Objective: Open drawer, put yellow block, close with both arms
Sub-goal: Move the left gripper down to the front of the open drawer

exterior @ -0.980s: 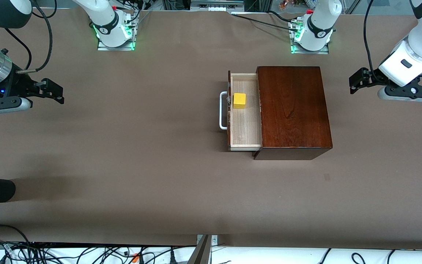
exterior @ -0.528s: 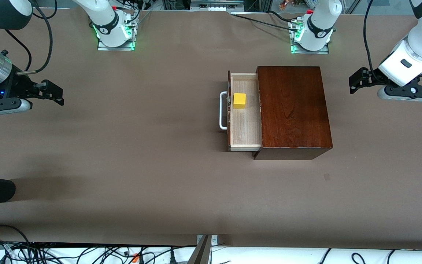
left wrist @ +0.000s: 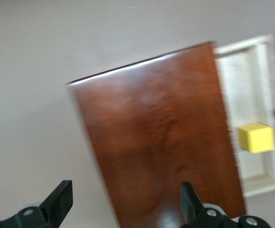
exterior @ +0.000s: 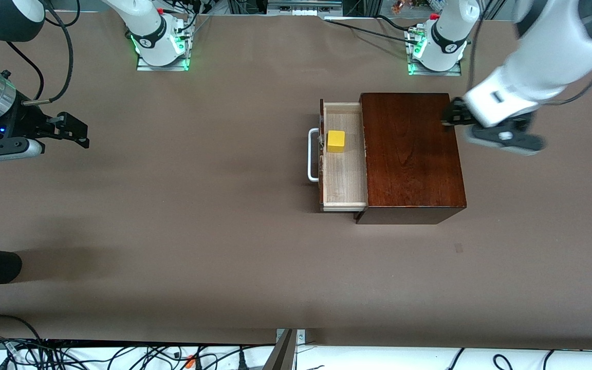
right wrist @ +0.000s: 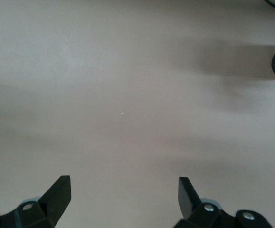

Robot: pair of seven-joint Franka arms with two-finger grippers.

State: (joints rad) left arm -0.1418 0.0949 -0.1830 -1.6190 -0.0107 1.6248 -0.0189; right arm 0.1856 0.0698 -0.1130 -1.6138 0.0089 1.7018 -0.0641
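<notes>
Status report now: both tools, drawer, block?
Left tool open, over box edge. Right tool open, waiting. Yellow block inside open drawer.

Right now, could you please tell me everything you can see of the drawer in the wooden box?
The drawer stands pulled partly out of the dark glossy wooden box, toward the right arm's end of the table. Its inside looks like pale bare wood; its front is dark reddish-brown with a white U-shaped handle. A small yellow block sits on its floor near the front panel, toward the robots' bases. No hand touches the drawer.
</notes>
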